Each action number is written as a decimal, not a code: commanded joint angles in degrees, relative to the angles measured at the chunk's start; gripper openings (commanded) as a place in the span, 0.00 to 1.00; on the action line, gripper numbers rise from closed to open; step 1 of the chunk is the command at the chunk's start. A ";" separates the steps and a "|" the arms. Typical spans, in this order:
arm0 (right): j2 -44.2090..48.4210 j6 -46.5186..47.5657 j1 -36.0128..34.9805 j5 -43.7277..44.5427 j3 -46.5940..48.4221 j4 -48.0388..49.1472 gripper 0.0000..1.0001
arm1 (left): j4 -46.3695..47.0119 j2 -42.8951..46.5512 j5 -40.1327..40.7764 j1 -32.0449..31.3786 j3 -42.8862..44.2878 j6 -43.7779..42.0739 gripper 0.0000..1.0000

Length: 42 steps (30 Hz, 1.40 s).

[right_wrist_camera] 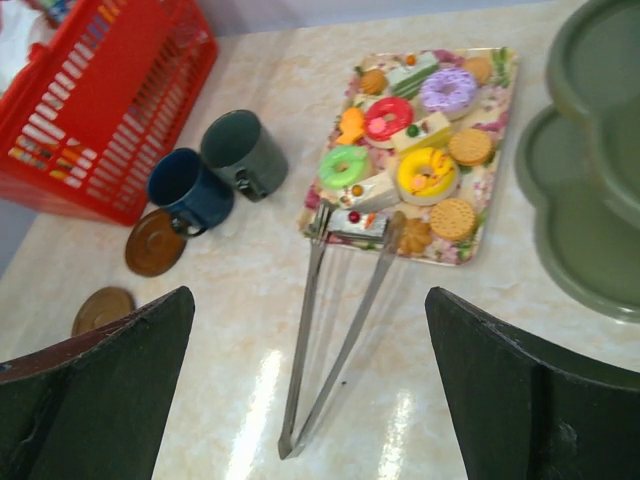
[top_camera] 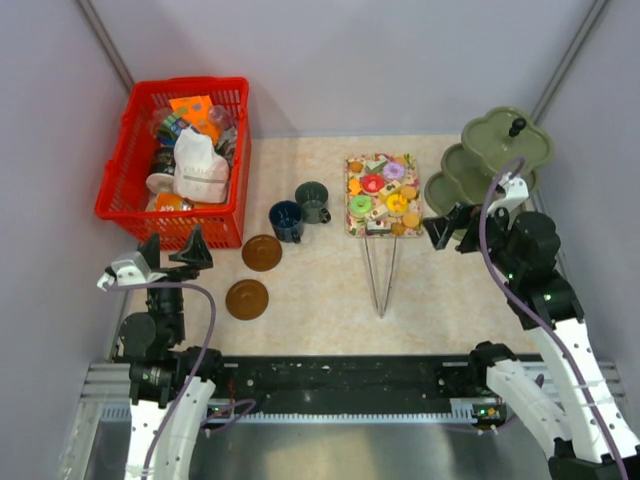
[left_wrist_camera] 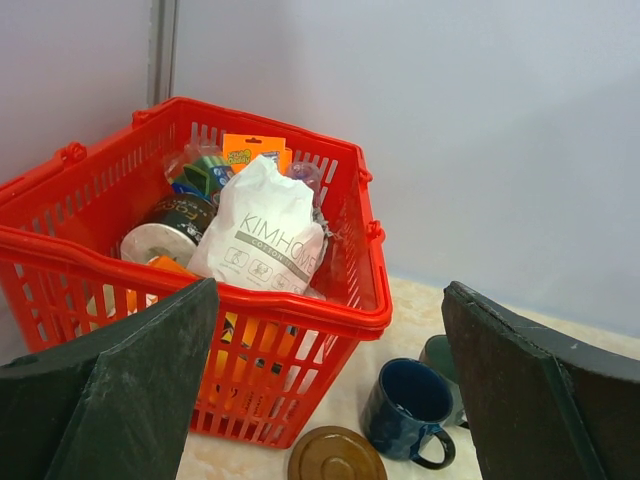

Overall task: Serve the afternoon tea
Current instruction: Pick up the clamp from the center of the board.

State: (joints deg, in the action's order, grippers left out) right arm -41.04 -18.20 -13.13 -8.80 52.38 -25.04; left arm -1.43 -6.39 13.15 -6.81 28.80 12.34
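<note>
Both agape: left claw (top_camera: 172,247), right claw (top_camera: 449,231)

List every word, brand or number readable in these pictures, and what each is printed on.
"KIMHOME": white bag in the red basket.
"COTTON", it seems: smaller line beneath, same bag; the rest is too small to read.
Orange card: yellow label, blurred.
Dark roll: pale lettering, unreadable.
</note>
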 commanded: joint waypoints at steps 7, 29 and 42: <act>-3.08 -4.29 -1.02 -6.68 -4.56 4.12 0.99 | 1.70 0.15 -0.05 -0.93 1.88 0.76 0.99; -35.42 -13.62 -29.32 25.67 -4.04 0.69 0.99 | -0.33 -0.64 1.27 -1.80 2.14 0.41 0.99; -37.18 -15.99 -29.85 28.04 -4.74 1.92 0.72 | -0.41 -0.46 1.53 -2.51 2.14 0.49 0.99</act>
State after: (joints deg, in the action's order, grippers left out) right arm -78.63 -32.25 -42.37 16.84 46.78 -25.10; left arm -3.20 -6.55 14.44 -9.02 28.95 12.51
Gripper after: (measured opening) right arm 0.827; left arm 0.986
